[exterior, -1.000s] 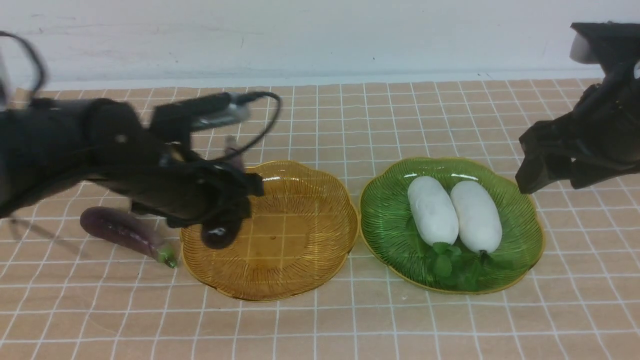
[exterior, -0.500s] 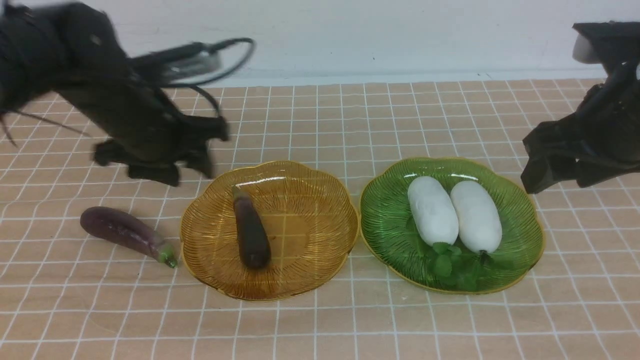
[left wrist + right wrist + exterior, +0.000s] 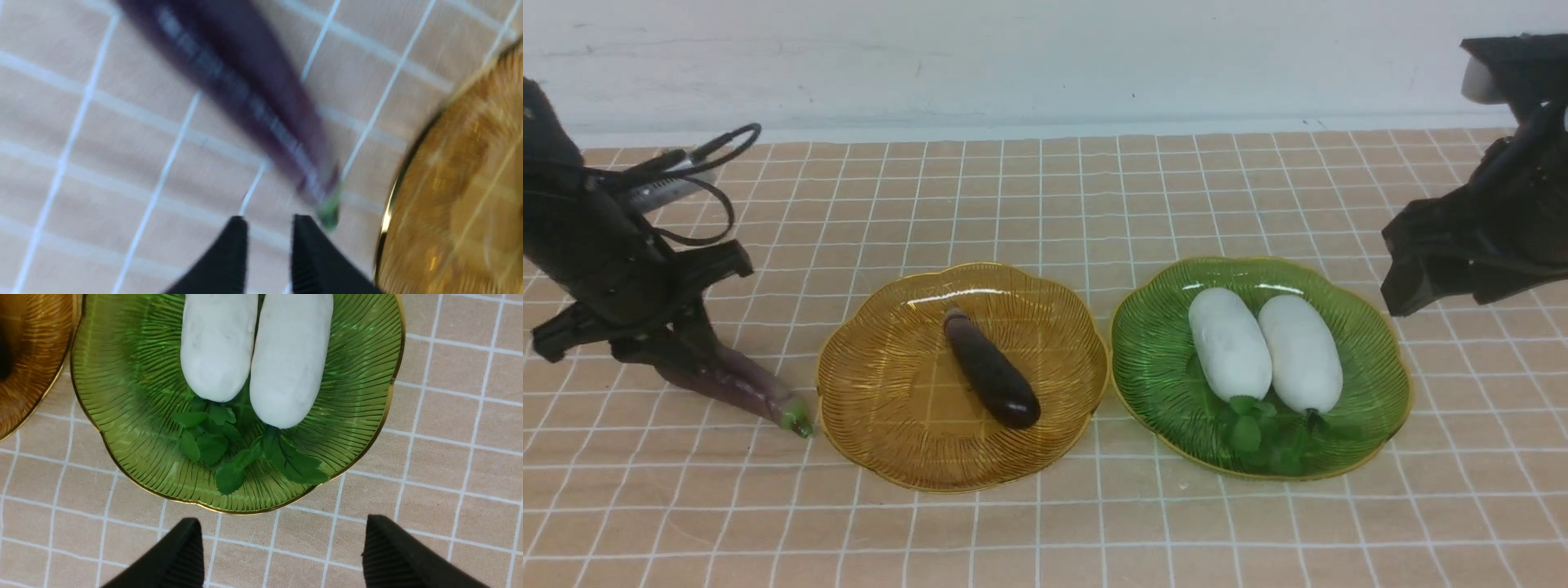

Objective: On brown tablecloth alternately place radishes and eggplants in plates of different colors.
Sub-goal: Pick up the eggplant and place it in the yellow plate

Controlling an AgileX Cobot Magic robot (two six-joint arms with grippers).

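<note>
One eggplant (image 3: 991,369) lies slanted in the amber plate (image 3: 866,433). The other eggplant (image 3: 743,388) lies on the cloth (image 3: 1045,204) just beside this plate. Two radishes (image 3: 1230,343) lie side by side in the green plate (image 3: 1372,408). The left pincer (image 3: 269,220) is over the other eggplant, fingers (image 3: 229,261) only slightly apart, holding nothing. The right pincer (image 3: 282,522), near the green plate, is wide apart and empty.

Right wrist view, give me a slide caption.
Open right gripper poised near the green plate, which holds two white radishes side by side.
</note>
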